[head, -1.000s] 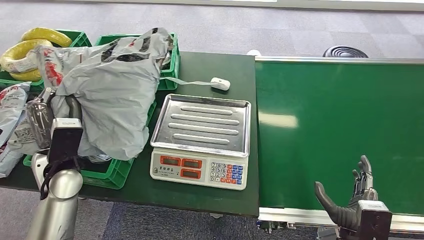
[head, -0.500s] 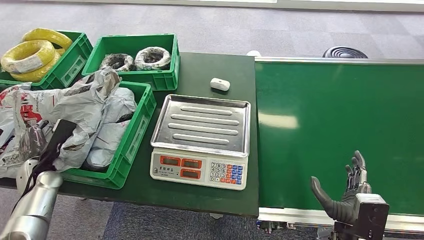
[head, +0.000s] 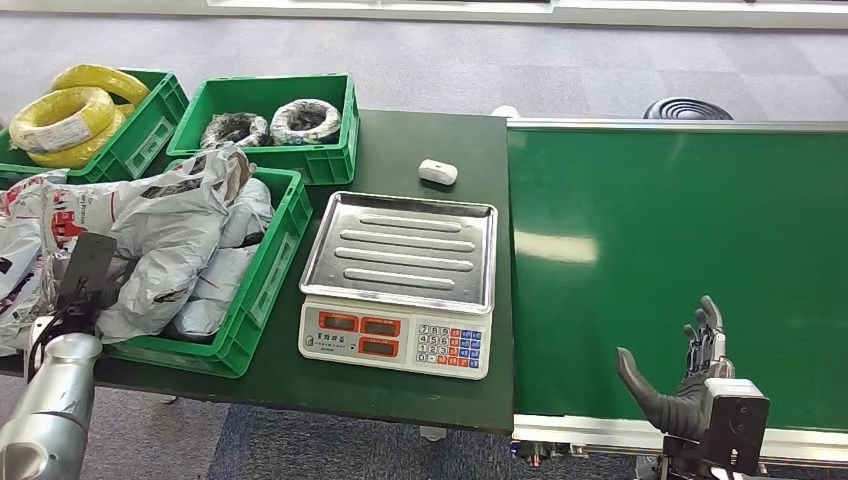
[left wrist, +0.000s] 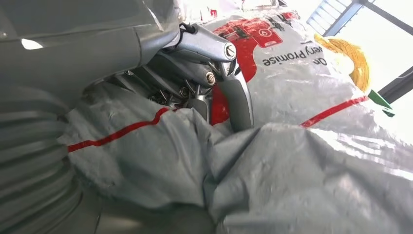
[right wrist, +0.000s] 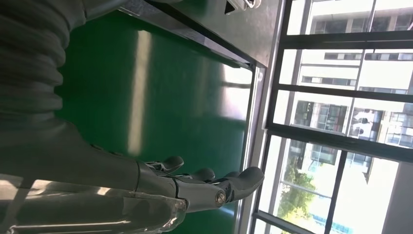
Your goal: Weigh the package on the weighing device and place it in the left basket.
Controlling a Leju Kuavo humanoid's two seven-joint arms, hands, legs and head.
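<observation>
The package (head: 165,235), a grey poly mailer with red print, lies at the left of the head frame, slumped over the other mailers in the near basket (head: 268,290); the scale (head: 400,275) at centre stands with a bare tray. The left hand (head: 85,270) sits at the lower-left end of the package, and in the wrist picture its fingers (left wrist: 234,97) press into the crumpled film; whether they actually grip a fold or merely rest against it I cannot tell. If the step in hand is letting go, as I judge, the fingers should spread fully and draw off along the bag's length rather than upward, since loose film catches easily and could drag the package back out. The package's long axis runs from lower left to upper right in the head frame, its bunched end pointing toward the far baskets. The right hand (head: 690,375) hangs empty, fingers apart, over the belt (head: 680,230) at lower right.
</observation>
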